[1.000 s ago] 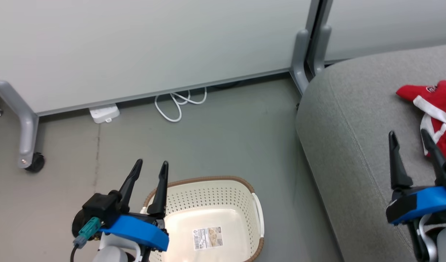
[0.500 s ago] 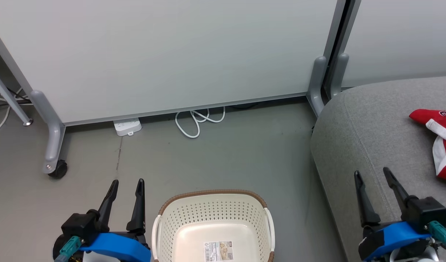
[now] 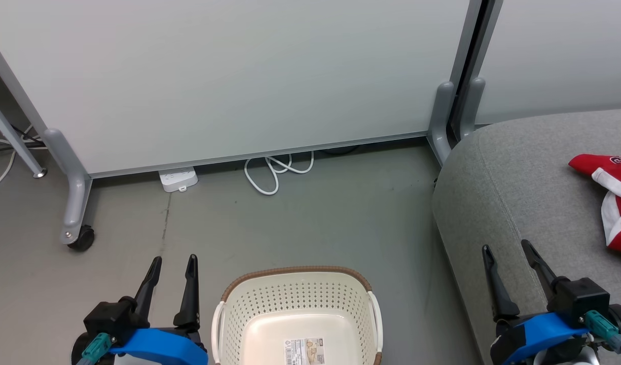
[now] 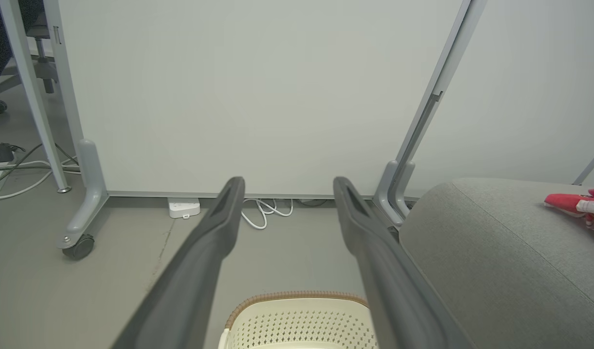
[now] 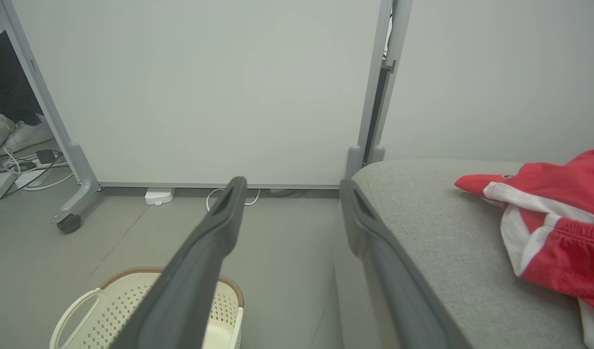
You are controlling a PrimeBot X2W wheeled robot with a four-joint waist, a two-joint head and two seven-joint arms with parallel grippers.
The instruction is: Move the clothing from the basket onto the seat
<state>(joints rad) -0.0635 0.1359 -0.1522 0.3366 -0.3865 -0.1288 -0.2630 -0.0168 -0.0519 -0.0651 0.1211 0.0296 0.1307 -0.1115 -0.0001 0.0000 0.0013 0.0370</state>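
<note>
No wording can be read anywhere. A white sticker [image 3: 303, 351] lies on the inner floor of the basket [image 3: 295, 271]. It bears what looks like a barcode on its left side and a small printed picture, and its lettering is too small to make out. The red clothing [image 3: 612, 197] carries a small dark logo [image 3: 616, 159], too blurred to read.

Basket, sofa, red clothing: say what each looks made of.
Basket: apparently moulded plastic, matte cream, walls punched with holes, brown woven-look rim. Sofa: grey upholstery fabric, matte, with a stitched seam. Clothing: soft red cloth with white trim, lying in folds; fibre cannot be told.
</note>
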